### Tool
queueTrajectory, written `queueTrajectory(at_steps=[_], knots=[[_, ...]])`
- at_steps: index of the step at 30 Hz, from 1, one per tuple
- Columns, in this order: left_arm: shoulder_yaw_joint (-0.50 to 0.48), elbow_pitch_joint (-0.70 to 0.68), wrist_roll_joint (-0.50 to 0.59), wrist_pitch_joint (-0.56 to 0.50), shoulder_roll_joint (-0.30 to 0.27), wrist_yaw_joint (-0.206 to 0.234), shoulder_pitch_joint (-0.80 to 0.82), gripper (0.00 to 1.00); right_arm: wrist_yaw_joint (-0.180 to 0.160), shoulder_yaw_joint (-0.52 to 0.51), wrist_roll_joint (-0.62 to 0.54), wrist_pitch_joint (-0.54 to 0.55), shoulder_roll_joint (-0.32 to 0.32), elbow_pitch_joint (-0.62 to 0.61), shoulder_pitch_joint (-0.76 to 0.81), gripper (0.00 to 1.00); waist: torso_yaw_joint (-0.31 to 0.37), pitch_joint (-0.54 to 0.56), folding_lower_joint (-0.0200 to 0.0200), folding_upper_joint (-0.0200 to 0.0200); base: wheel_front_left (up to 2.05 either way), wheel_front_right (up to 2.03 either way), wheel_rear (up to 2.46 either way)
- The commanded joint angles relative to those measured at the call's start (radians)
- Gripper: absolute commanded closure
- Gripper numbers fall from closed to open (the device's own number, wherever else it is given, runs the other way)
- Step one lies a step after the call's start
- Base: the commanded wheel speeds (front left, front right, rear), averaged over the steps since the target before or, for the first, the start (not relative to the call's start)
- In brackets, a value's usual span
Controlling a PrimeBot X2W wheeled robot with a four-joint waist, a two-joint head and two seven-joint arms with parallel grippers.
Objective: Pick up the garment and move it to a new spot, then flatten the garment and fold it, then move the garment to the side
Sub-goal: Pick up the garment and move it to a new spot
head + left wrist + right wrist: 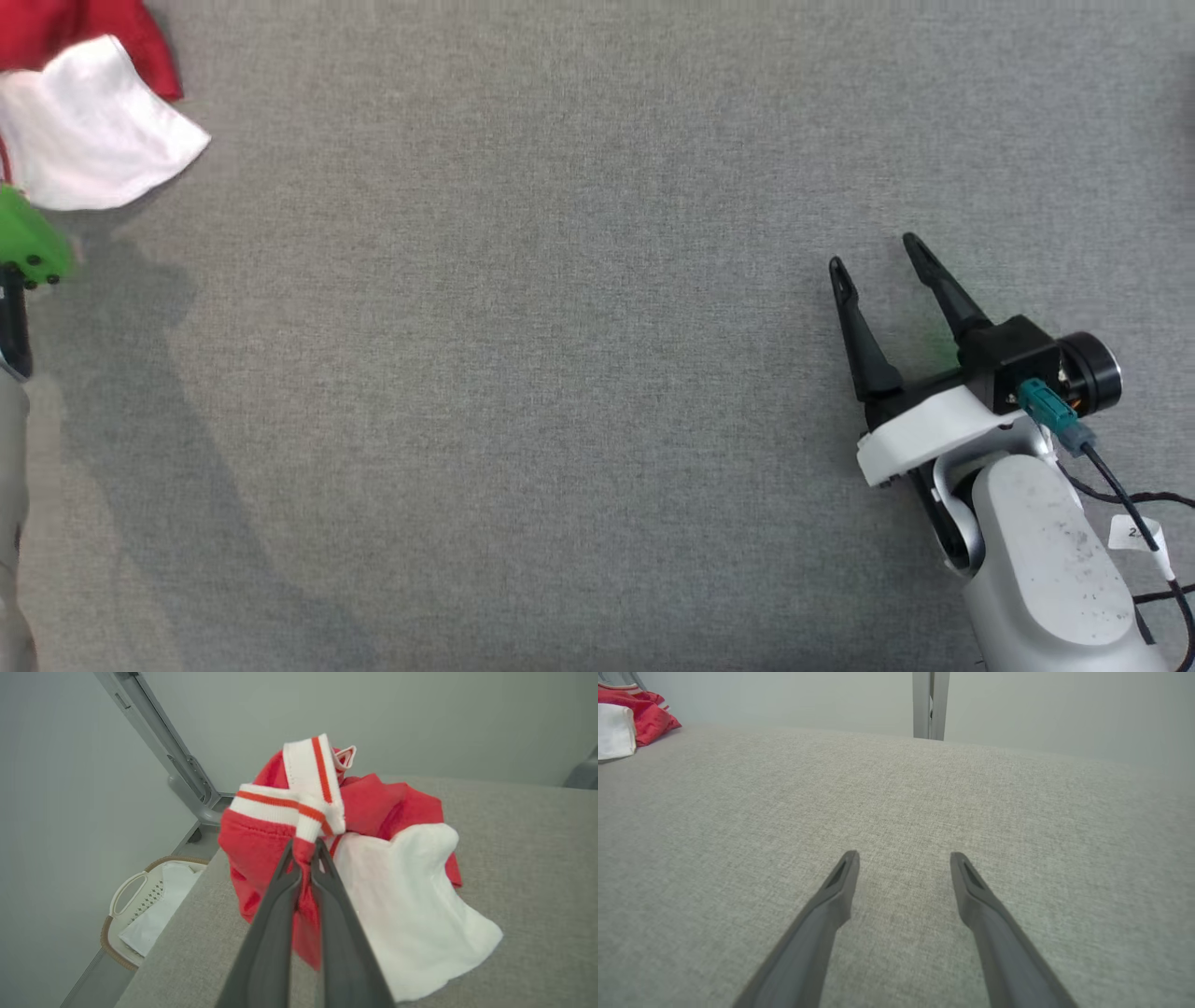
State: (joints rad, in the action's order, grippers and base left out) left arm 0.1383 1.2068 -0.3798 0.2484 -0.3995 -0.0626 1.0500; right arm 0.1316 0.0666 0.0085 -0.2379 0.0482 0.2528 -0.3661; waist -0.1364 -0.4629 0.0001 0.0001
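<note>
The garment [373,812] is red and white with striped white-and-orange trim, bunched near the table's left edge. My left gripper [306,851] is shut on a red fold of it just under the trim, and the cloth hangs around the fingers. In the head view the garment [93,121] sits at the top left corner, with the green part of my left arm [33,245] just below it. Far off at the top left of the right wrist view lies the same garment [630,718]. My right gripper [873,257] is open over bare table at the right, holding nothing.
The grey fabric table [560,373] stretches wide between the two arms. A laundry basket [135,905] with white cloth in it stands on the floor beyond the table's left edge. A grey metal post [159,742] rises beside it, and another post [929,704] stands behind the table.
</note>
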Motion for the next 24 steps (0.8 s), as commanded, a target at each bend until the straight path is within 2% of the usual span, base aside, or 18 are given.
queueTrajectory(at_steps=[1, 7, 13, 19, 24], knots=[[0.011, -0.015, 0.011, 0.009, -0.016, -0.006, 0.023, 1.0, -0.002, 0.0, 0.011, -0.009, 0.005, 0.015, 0.015, 0.0, 0.022, 0.072, -0.0001, -0.0001, 0.0, 0.0, 0.0], [0.078, -0.095, 0.069, 0.015, -0.047, -0.036, 0.05, 1.0, -0.002, 0.0, 0.062, -0.026, 0.004, 0.083, 0.053, 0.0, 0.064, 0.212, -0.0001, -0.0001, 0.0, 0.0, 0.0], [0.168, -0.18, 0.115, -0.001, -0.025, -0.06, 0.077, 1.0, -0.002, -0.007, 0.115, -0.028, 0.004, 0.113, 0.109, 0.0, 0.123, 0.355, -0.0001, -0.0001, 0.0, 0.0, 0.0], [0.276, -0.314, 0.106, -0.055, 0.033, -0.069, 0.113, 1.0, -0.002, -0.018, 0.148, -0.028, 0.004, 0.114, 0.162, 0.0, 0.189, 0.444, -0.0001, -0.0001, 0.0, 0.0, 0.0], [0.345, -0.443, 0.044, -0.095, 0.09, -0.069, 0.153, 1.0, -0.002, -0.009, 0.175, -0.027, 0.004, 0.105, 0.171, 0.0, 0.233, 0.466, -0.0001, -0.0001, 0.0, 0.0, 0.0]])
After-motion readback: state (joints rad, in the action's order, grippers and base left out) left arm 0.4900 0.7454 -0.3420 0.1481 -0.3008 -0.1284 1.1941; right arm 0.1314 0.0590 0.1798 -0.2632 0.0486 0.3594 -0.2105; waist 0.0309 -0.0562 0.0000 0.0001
